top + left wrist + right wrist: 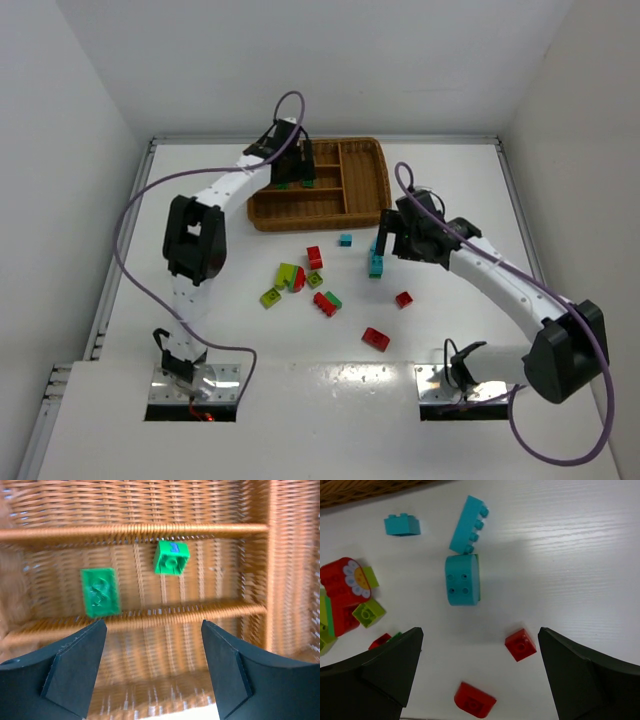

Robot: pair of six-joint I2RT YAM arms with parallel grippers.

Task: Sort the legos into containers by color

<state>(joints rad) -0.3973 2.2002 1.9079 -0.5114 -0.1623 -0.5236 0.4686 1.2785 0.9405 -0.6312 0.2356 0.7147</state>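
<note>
Entry one: right end effector (480,630), fingers spread wide, gripping nothing, hanging over the counter (460,170). Dead ahead, centred between its fingers, is the rounded cyan brick (462,579). Touching that brick's far end is the long cyan brick (468,524), its long axis running away from the end effector and leaning slightly to the right. Ahead and to the left, apart, is the small cyan brick (402,525). Cyan count: three, all nearer this arm (the likely next pick, as a judgement). Also loose: red bricks (520,644), five; lime bricks (368,612), about three; loose dark green brick (333,298), one. Entry two: left end effector (152,625), likewise spread and empty, over the tray (381,185). Just ahead, in the middle long slot, are the larger dark green brick (100,591) and the smaller dark green brick (171,557). Count: two.
</note>
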